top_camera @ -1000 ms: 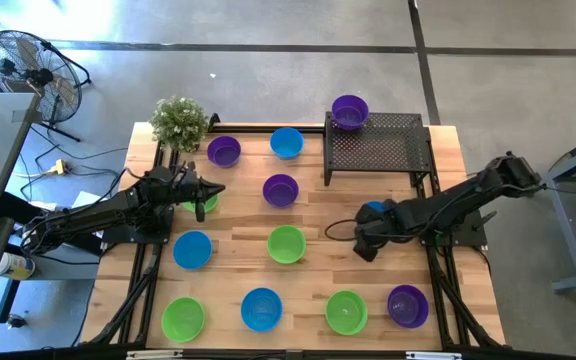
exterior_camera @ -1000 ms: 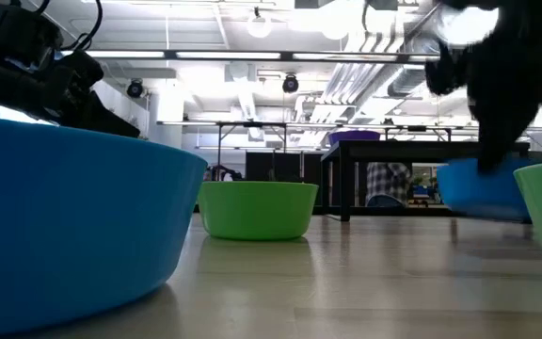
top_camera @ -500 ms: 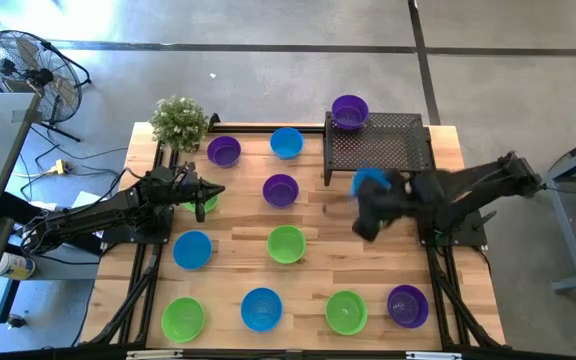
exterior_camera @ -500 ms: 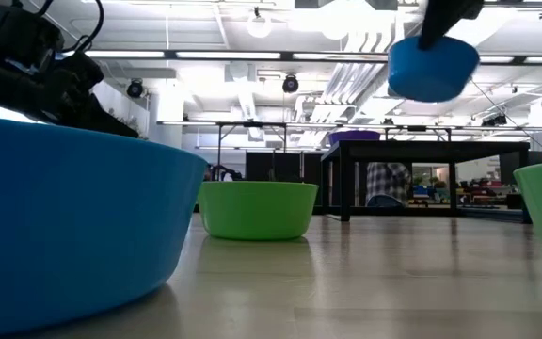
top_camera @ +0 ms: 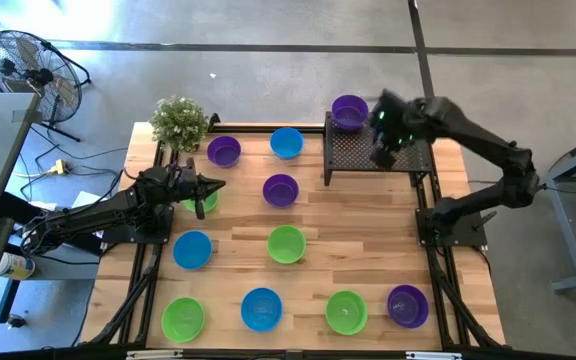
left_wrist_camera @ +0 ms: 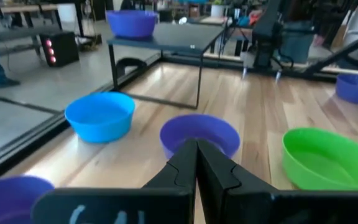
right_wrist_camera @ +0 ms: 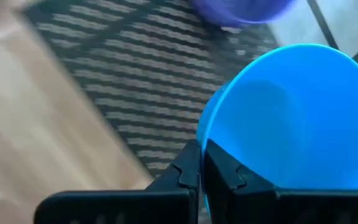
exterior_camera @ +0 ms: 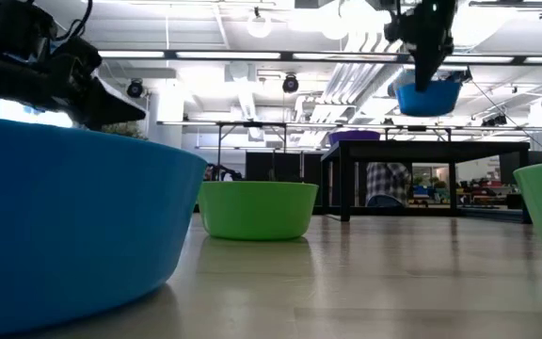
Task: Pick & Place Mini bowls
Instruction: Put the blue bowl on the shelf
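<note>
My right gripper (top_camera: 380, 150) is shut on a blue mini bowl (right_wrist_camera: 291, 118) and holds it in the air over the black mesh tray (top_camera: 353, 160) at the table's far right. A purple mini bowl (top_camera: 349, 112) stands on the tray's far left corner. Several more purple, blue and green mini bowls rest on their bases across the wooden table, among them a green one (top_camera: 286, 243) in the middle. My left gripper (top_camera: 213, 188) is shut and holds nothing. It waits at the table's left side, above a green bowl (top_camera: 190, 202). My right gripper pinches the blue bowl's rim (right_wrist_camera: 209, 140) between its two fingers, one finger inside the bowl and one outside. The fingers come from above, slanting down. The bowl (exterior_camera: 428, 97) hangs below them, opening up and slightly tilted, clear of the tray.
A potted plant (top_camera: 179, 122) stands at the far left corner. The raised tray (exterior_camera: 412, 146) stands on legs over the table's far right. Bowls line the near edge: green (top_camera: 182, 317), blue (top_camera: 261, 308), green (top_camera: 346, 311), purple (top_camera: 407, 305).
My right gripper has lifted the blue bowl from low over the table's right middle. It has swung the bowl up and toward the far edge, and now holds it over the mesh tray. Its wrist has turned on the way.
</note>
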`<action>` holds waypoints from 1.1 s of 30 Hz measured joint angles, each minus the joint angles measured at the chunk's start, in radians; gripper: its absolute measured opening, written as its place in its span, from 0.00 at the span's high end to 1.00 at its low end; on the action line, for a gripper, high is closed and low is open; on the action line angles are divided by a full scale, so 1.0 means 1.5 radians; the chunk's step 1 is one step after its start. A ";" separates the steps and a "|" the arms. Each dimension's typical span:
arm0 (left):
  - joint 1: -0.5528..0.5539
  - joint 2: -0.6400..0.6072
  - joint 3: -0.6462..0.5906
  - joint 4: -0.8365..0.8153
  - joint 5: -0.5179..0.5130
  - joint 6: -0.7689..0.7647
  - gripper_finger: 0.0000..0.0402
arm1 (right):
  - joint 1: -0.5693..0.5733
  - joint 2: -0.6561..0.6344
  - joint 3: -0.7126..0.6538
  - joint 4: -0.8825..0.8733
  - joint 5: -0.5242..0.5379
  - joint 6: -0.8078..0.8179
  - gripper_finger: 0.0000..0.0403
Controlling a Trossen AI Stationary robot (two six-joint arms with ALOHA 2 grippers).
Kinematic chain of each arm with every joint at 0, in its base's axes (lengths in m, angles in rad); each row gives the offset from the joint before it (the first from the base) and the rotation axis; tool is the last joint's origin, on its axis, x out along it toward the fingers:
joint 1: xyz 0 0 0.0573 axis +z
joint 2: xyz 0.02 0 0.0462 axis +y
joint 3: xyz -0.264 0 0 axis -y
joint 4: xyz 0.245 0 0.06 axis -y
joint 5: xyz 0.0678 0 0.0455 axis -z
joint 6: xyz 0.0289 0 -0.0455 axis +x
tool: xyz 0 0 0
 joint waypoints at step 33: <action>0.000 0.000 0.000 0.040 -0.001 0.015 1.00 | -0.259 0.084 -0.078 0.159 -0.127 -0.307 0.99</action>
